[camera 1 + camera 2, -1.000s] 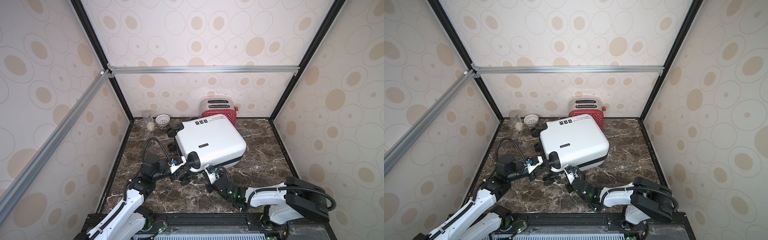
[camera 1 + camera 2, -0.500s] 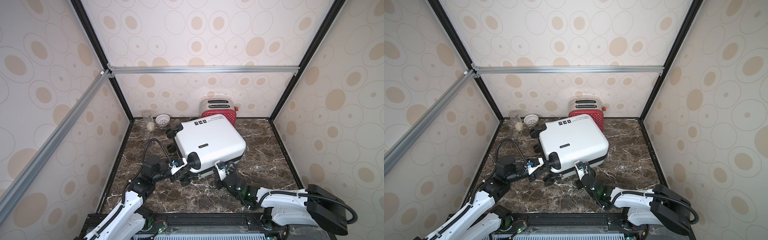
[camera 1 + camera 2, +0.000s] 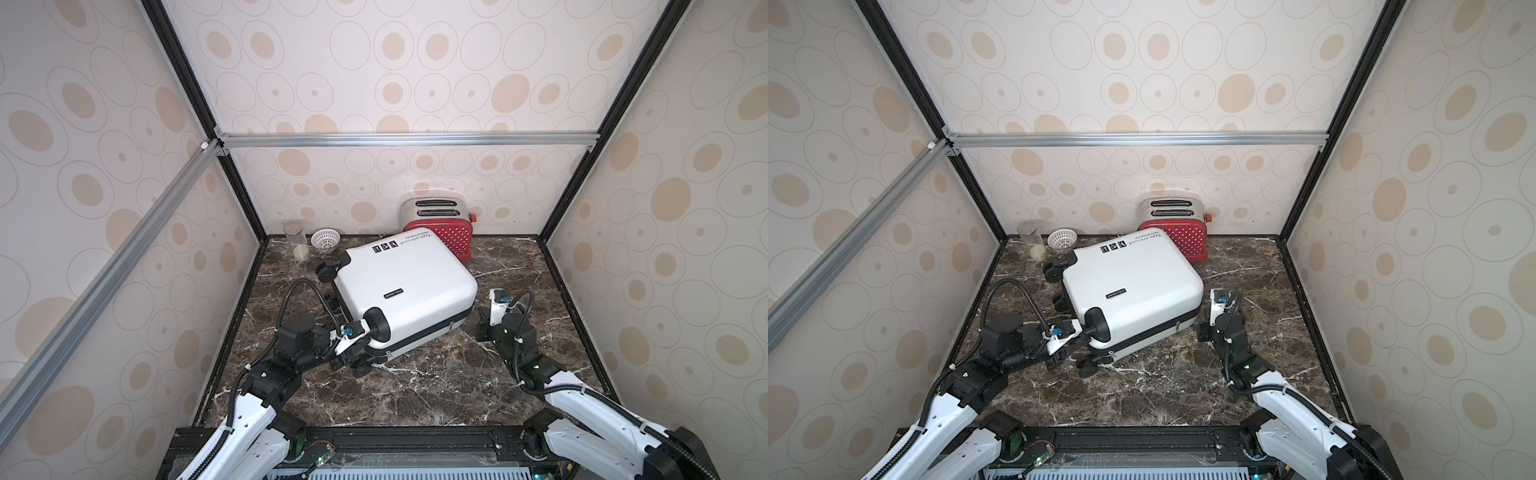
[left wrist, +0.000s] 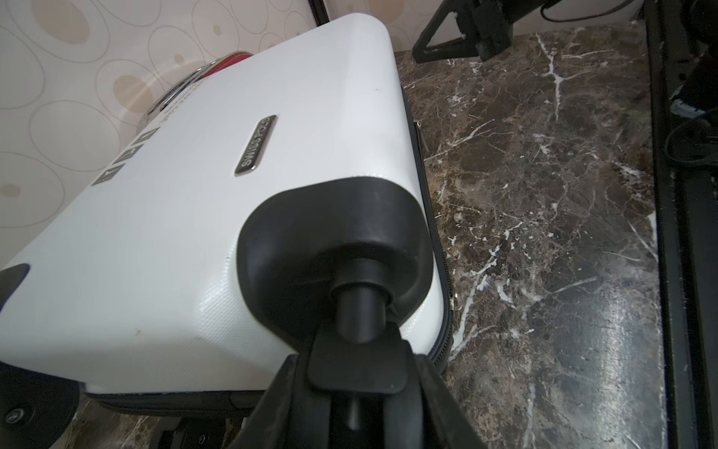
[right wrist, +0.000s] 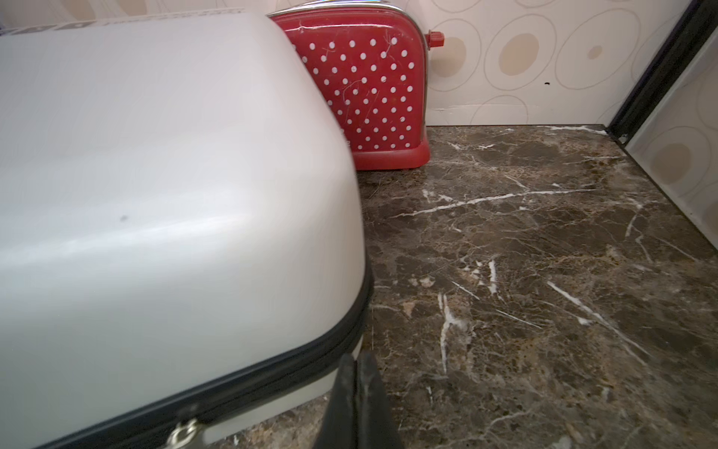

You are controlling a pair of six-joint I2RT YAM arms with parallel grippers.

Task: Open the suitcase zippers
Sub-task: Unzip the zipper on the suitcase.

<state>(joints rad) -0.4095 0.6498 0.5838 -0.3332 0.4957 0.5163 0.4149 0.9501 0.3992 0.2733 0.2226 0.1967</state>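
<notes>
**State at this moment**

- The suitcase point(image 3: 405, 286) lies flat in the middle of the marble table point(image 3: 436, 386), with its far corner just in front of the red toaster point(image 3: 451, 241).
- The zippers point(image 5: 233, 385) form a black band round the middle seam. No gap shows between the shell halves.
- One small metal pull point(image 5: 186, 429) hangs on the near side, short of the right-hand corner.
- Left gripper point(image 4: 357, 361): the jaws are clamped on the caster point(image 4: 357, 311) at the near left corner, bracing the case.
- Right gripper point(image 5: 356, 361): the jaws are pressed together with nothing between them. The tips sit low beside the near right corner, close to the band and apart from the pull.

**Step in hand, as I judge it: take the pull with the right gripper**

1. Part the right jaws before moving in. Closed tips can only nudge the tab aside.
2. Bring the tips along the near side to the pull, low to the table, with one finger on each flat face of the tab.
3. Close fully. The tab is thin and looks likely to slip from a partial pinch.
4. Draw along the line of the band, never outward from the shell. At the rounded corner, turn the wrist with the curve so the slider does not jam.
5. Hold the caster firmly with the left gripper throughout. The case looks free to slide or swing toward the toaster under the pull.
</notes>
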